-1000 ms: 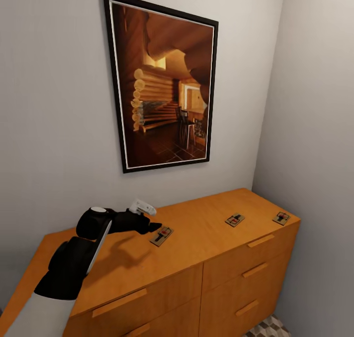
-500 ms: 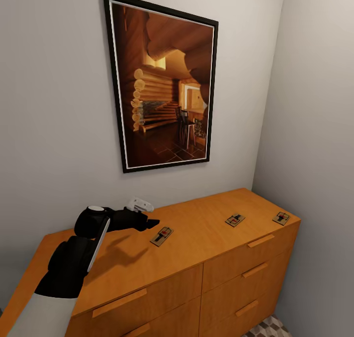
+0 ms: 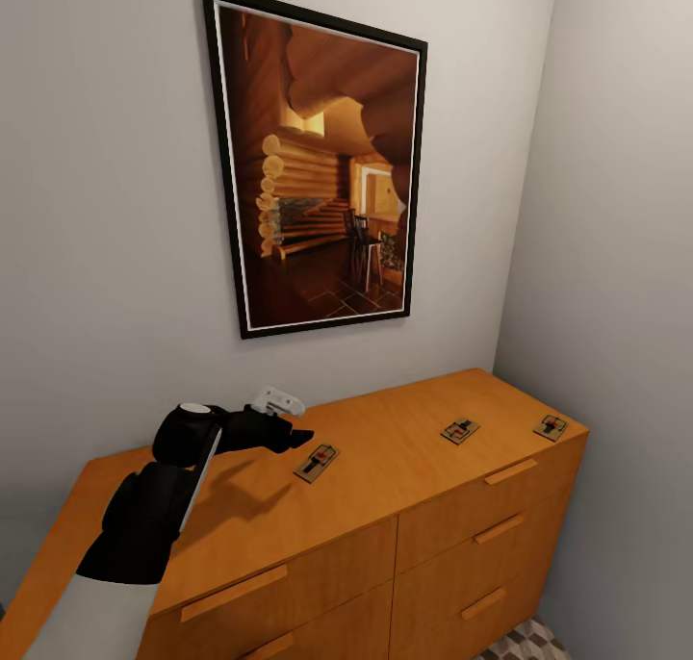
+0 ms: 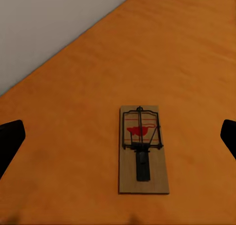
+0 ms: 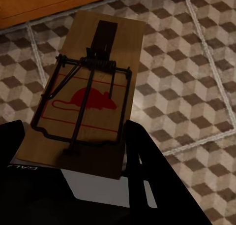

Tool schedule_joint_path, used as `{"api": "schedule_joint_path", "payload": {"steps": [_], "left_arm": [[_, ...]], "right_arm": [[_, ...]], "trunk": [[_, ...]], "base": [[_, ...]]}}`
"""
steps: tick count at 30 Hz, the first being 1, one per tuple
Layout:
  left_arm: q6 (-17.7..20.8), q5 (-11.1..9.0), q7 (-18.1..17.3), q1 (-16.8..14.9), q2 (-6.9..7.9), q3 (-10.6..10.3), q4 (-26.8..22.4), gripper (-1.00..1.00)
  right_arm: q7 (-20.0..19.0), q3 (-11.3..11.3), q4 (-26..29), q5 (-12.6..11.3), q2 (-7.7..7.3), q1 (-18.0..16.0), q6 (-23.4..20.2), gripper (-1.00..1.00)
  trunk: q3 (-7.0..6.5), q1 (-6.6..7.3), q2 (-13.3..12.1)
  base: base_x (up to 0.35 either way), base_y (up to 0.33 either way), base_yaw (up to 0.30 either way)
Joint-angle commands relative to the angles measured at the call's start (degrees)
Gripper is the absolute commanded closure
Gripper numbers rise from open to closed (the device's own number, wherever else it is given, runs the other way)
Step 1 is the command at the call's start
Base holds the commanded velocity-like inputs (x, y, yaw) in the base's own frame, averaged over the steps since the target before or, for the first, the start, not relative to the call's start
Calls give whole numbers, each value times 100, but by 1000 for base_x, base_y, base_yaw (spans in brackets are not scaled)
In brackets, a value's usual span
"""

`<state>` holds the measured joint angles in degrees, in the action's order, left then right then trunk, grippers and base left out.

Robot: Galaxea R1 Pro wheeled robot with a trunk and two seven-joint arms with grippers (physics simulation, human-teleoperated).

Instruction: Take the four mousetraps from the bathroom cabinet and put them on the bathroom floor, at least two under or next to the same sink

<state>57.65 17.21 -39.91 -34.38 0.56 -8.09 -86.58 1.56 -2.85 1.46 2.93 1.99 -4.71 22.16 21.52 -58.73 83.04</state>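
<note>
Since a second ago the left tool (image 3: 300, 440) is sitting a touch back and higher over the cabinet (image 3: 404, 439) top, with the nearest mousetrap (image 3: 316, 462) lying just ahead of and slightly below its tips. Seen from the left wrist, that trap (image 4: 143, 149) is resting flat and centred between fingers (image 4: 10, 144) held wide apart, its long axis running along the approach, so closing across its short width looks right. Farther along are lying the second mousetrap (image 3: 460, 431) and third mousetrap (image 3: 551, 426), while the right tool (image 5: 73, 151) is apparently clamping the fourth mousetrap (image 5: 88, 92) over the bathroom floor (image 5: 187, 62).
</note>
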Motion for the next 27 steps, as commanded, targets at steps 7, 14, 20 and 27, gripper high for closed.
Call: {"api": "schedule_joint_path", "payload": {"steps": [7,14,20,27], "left_arm": [[30,137,-58,-3,-7,-44,0,-100],[35,135,-67,-1,-11,-276,8,-100],[40,130,-69,-2,-11,-663,9,-100],[43,126,-79,-6,-7,-743,23,-100]], "right_arm": [[19,-23,-5,19,11,-4,16,100],[19,-23,-5,19,12,-4,16,100],[19,-23,-5,19,12,-4,16,100],[19,-22,-5,19,9,-4,16,100]], "trunk": [[7,0,4],[7,0,4],[7,0,4],[7,0,4]], "base": [[0,0,0],[0,0,0],[0,0,0],[0,0,0]]}}
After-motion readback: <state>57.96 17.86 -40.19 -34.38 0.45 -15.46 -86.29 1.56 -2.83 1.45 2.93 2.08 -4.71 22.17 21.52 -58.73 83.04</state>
